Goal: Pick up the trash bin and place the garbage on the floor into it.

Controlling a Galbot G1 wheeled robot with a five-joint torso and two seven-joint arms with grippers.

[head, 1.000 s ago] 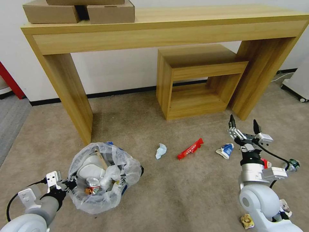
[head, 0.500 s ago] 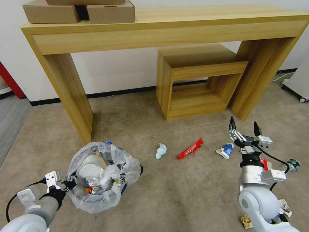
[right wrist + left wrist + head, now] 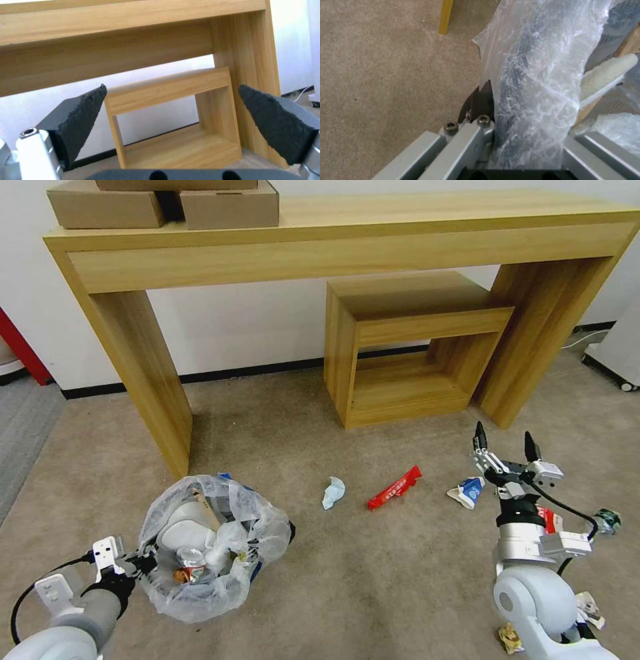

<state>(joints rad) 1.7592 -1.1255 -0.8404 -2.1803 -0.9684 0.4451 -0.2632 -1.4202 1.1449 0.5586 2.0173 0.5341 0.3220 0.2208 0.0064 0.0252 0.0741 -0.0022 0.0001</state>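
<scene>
Right gripper [image 3: 505, 443] spread wide, slightly raised, left gripper [image 3: 137, 565] still clamping trash bin [image 3: 200, 587].

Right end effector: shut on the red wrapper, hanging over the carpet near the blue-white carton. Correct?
Not quite. The right end effector is open and holds nothing; the right wrist view shows its fingers spread wide. The red wrapper lies on the carpet. The blue-white carton is indeed near.

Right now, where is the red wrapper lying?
In the head view, the red wrapper lies on the floor ahead, between the crumpled tissue on its left and the blue-white carton on its right, just below the small wooden shelf.
</scene>
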